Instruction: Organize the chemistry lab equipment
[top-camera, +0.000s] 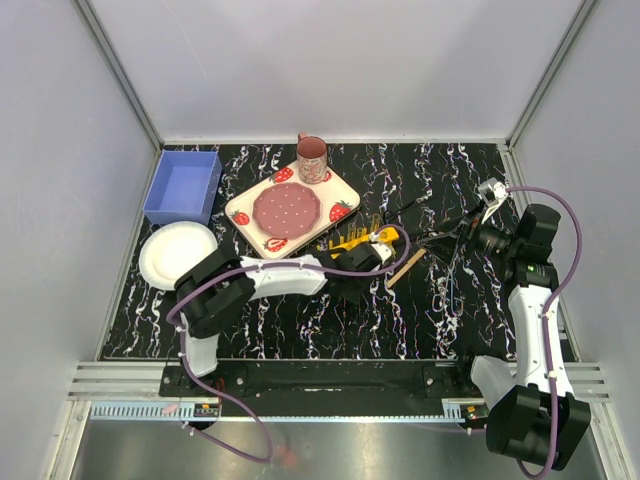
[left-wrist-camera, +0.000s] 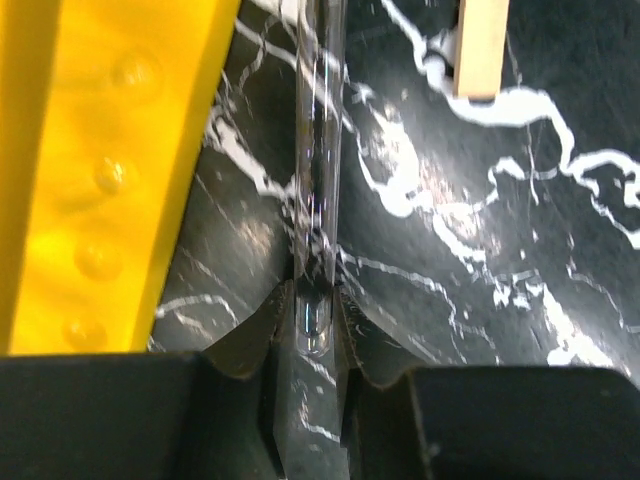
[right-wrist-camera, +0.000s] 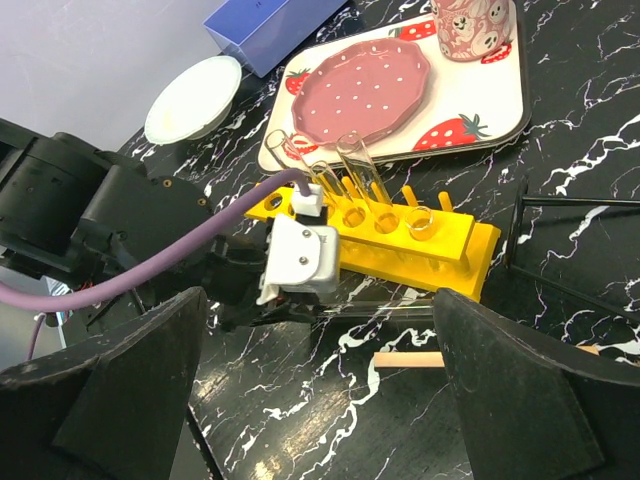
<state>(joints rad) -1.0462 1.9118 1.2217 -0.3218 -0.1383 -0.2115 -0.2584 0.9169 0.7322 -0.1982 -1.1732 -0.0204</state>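
L gripper (left-wrist-camera: 312, 335) pinched on end of clear tube (left-wrist-camera: 318, 150), lying flat on table (left-wrist-camera: 480, 300) just beside yellow rack (left-wrist-camera: 110, 170).
R gripper (right-wrist-camera: 320, 335) wide open, empty, well apart from rack. Other tubes (right-wrist-camera: 360, 165) tilted in rack holes; wooden stick (right-wrist-camera: 410, 360) near; dark rods (right-wrist-camera: 580, 203) beside; strawberry tray (right-wrist-camera: 500, 120) + mug (right-wrist-camera: 470, 25) behind.

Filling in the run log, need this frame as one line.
left gripper: astride clear tube lying on table beside yellow rack, grip unconfirmed | right gripper: open, empty
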